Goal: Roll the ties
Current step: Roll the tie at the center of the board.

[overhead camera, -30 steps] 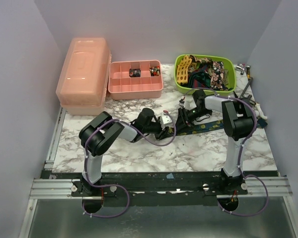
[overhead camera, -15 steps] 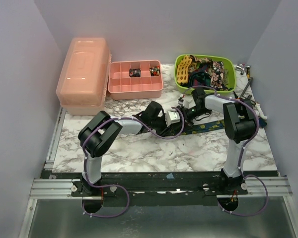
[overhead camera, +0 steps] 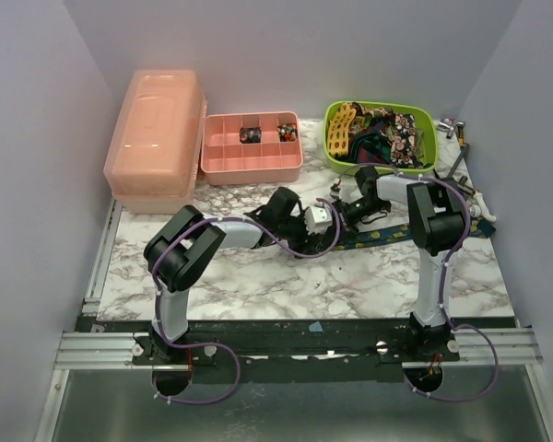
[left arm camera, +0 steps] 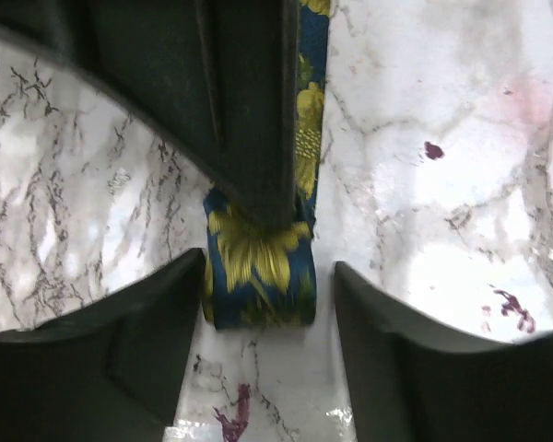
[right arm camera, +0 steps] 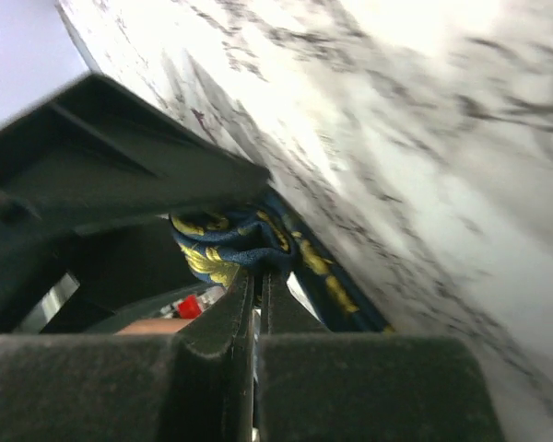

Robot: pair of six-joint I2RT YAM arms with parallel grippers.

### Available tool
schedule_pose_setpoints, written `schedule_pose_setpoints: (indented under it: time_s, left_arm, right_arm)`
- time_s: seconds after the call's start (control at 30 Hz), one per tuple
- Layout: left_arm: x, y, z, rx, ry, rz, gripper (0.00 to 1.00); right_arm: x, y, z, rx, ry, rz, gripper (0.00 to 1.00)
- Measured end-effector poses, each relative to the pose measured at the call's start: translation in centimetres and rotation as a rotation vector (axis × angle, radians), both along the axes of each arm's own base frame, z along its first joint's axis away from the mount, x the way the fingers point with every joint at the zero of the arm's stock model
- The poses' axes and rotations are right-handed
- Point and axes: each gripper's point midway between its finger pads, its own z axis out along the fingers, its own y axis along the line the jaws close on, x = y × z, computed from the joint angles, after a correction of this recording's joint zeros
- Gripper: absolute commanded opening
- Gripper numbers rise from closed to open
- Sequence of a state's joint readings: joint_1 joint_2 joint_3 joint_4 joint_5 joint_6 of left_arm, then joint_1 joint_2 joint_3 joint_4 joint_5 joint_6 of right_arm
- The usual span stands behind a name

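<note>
While right gripper starts pinching the navy tie, left gripper, spread, has moved alongside.

The dark navy necktie with yellow-green spots is woven cloth with a faint sheen, and the white marble-patterned tabletop is smooth and glossy. The left gripper has matt black plastic fingers. The pink lidded box is smooth, slightly translucent plastic.
</note>
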State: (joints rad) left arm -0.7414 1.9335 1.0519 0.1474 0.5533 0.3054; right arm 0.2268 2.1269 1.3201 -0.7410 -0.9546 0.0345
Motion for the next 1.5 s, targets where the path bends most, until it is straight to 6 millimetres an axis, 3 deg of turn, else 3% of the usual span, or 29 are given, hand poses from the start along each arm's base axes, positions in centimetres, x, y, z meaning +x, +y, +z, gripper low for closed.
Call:
schedule_pose_setpoints:
  time_s: [0.2, 0.4, 0.5, 0.6, 0.67, 0.73, 0.87, 0.97, 1.03, 1.17, 1.33, 1.4, 1.47, 1.5]
  left_arm:
    - [-0.1, 1.5, 0.3, -0.147, 0.008, -0.012, 0.82]
    - [-0.1, 0.9, 0.4, -0.255, -0.017, -0.018, 0.81]
    - [0.0, -0.3, 0.3, -0.291, -0.026, -0.033, 0.69]
    - [-0.2, -1.9, 0.3, -0.316, -0.028, -0.053, 0.41]
    - [-0.2, -2.5, 0.3, -0.318, -0.035, -0.057, 0.34]
    - [0.1, -2.5, 0.1, -0.305, -0.039, -0.046, 0.3]
    - [0.0, -2.1, 0.0, -0.264, -0.062, -0.049, 0.24]
    - [-0.1, -1.5, 0.0, -0.21, -0.084, -0.046, 0.24]
    - [-0.1, -1.1, -0.1, -0.179, -0.095, -0.048, 0.24]
    - [-0.1, -1.0, -0.2, -0.137, -0.094, -0.066, 0.24]
    - [0.0, -1.2, -0.1, -0.094, -0.087, -0.08, 0.25]
    - [0.0, -1.2, -0.1, -0.079, -0.081, -0.083, 0.26]
    - [-0.1, -1.1, -0.2, -0.064, -0.068, -0.086, 0.31]
    - [-0.1, -1.1, -0.1, -0.061, -0.064, -0.087, 0.37]
  right_arm:
    - [0.0, -1.7, -1.3, 0.041, 0.068, -0.031, 0.01]
    - [0.0, -1.7, -1.5, 0.058, 0.054, -0.016, 0.01]
    - [0.0, -1.7, -1.5, 0.059, 0.054, -0.016, 0.01]
    - [0.0, -1.7, -1.5, 0.061, 0.054, -0.016, 0.01]
    - [0.0, -1.7, -1.4, 0.064, 0.053, -0.016, 0.01]
    - [0.0, -1.6, -1.3, 0.066, 0.051, -0.016, 0.09]
    - [0.0, -1.6, -0.8, 0.063, 0.049, -0.023, 0.42]
    - [0.2, -1.7, 0.6, 0.053, 0.009, -0.022, 0.72]
    - [0.4, -1.7, 1.9, 0.049, -0.041, -0.022, 0.78]
    - [0.7, -1.2, 3.8, 0.055, -0.11, -0.026, 0.65]
    - [0.0, 0.5, 2.9, 0.031, -0.097, 0.008, 0.42]
    - [-0.3, 0.9, 2.2, 0.013, -0.095, 0.027, 0.18]
    - [-0.3, 1.0, 1.4, -0.009, -0.088, 0.037, 0.01]
    - [-0.3, 1.0, 1.2, -0.013, -0.085, 0.042, 0.01]
